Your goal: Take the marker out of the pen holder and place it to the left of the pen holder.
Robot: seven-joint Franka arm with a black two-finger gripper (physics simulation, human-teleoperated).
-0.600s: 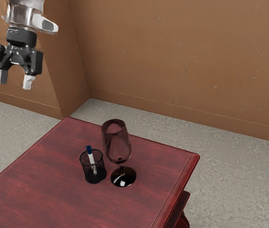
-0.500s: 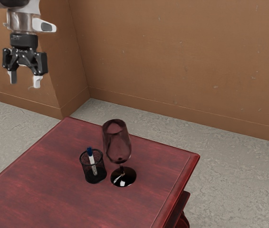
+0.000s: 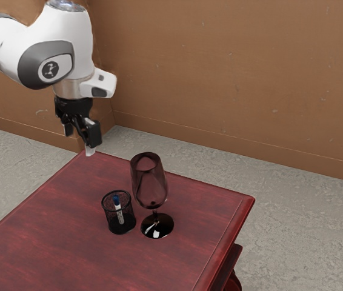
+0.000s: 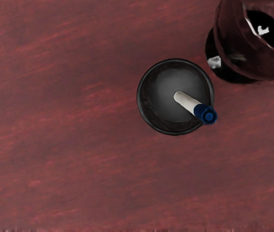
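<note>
I record the marker (image 3: pixel 119 209) inside the pen holder (image 3: pixel 120 226), which is my reference point for all positions. The marker stands at a slant, its white barrel down within the holder and its blue end uppermost. Seen from above in my wrist view, that blue end overlaps the holder's rim on one side.

The pen holder itself is black, round and open at the top, with a mesh wall, and it stands upright on the red table (image 3: pixel 44 242).

I find my gripper (image 3: pixel 79 142) higher than the pen holder and toward the exterior view's left of it, well apart from its rim. The jaws stand wide, with open space between the two fingertips. The arm (image 3: pixel 68 42) comes in from the exterior view's upper left of the holder.

A dark, tinted stemmed glass (image 3: pixel 149 182) stands upright just beside the pen holder, on the exterior view's right of it. Its bowl rises above the holder's rim, and my wrist view shows a strip of tabletop between the glass and the holder. Beyond the pen holder, past the table's far edge, I note grey floor (image 3: pixel 268 182) and a brown wall (image 3: pixel 220 73).
</note>
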